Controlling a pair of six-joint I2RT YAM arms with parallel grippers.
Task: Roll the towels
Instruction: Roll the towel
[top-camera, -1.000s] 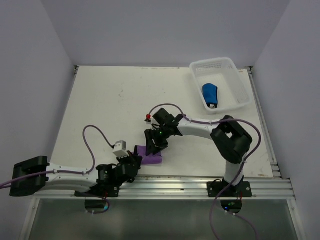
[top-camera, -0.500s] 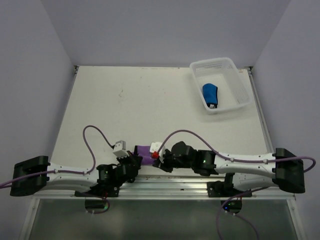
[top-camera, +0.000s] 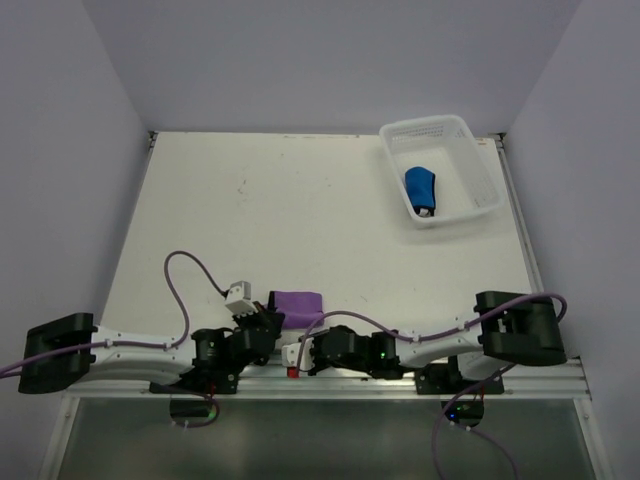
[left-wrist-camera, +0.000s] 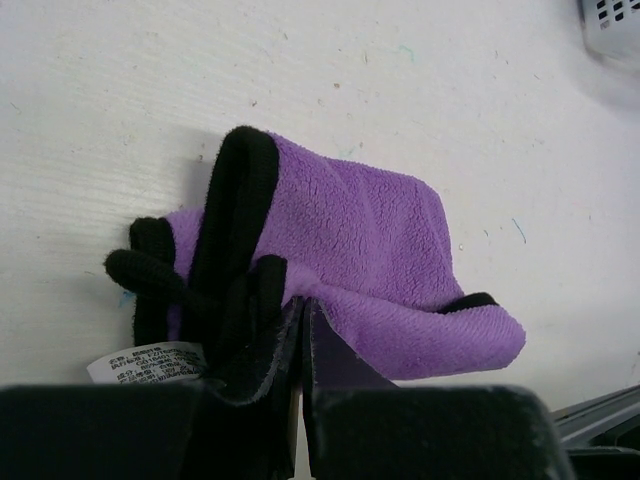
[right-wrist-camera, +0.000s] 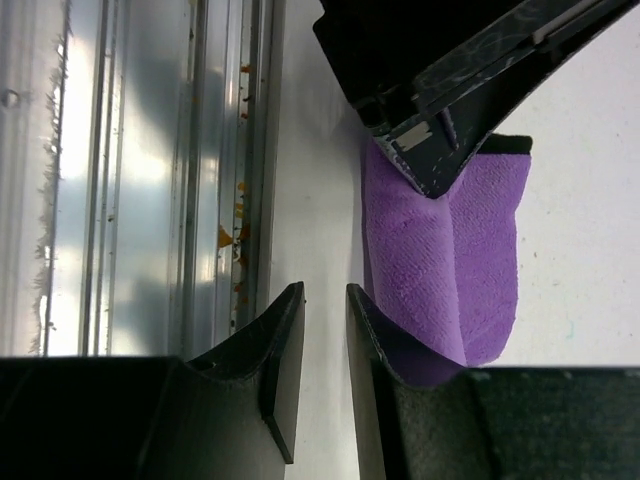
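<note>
We swung right fingers (right-wrist-camera: 280, 350) off purple towel (left-wrist-camera: 370, 230), over to counter (top-camera: 300, 200) near edge; they narrowed, empty. Left fingers (left-wrist-camera: 265, 375) pinched purple towel, not yet rolled. Blue towel (top-camera: 420, 186) lay rolled in basket (top-camera: 425, 124).

1. I am counting two towels: one purple towel (top-camera: 298, 303) and one blue towel (top-camera: 420, 188).
2. One white basket (top-camera: 470, 135) is showing, perforated all round. No second one is turning up in any view.
3. Two arms are showing: one left arm (top-camera: 130, 350), one right arm (top-camera: 440, 345).
4. Two grippers are showing: left gripper (top-camera: 270, 322), right gripper (top-camera: 300, 352). Each is showing two fingers, so I am tallying four.
5. I am counting two purple cables (top-camera: 167, 275), one looping off each arm.
6. One table (top-camera: 300, 200) is showing, with metal rails along the front and sides.
7. One white label (left-wrist-camera: 145, 362) is showing on the purple towel.
</note>
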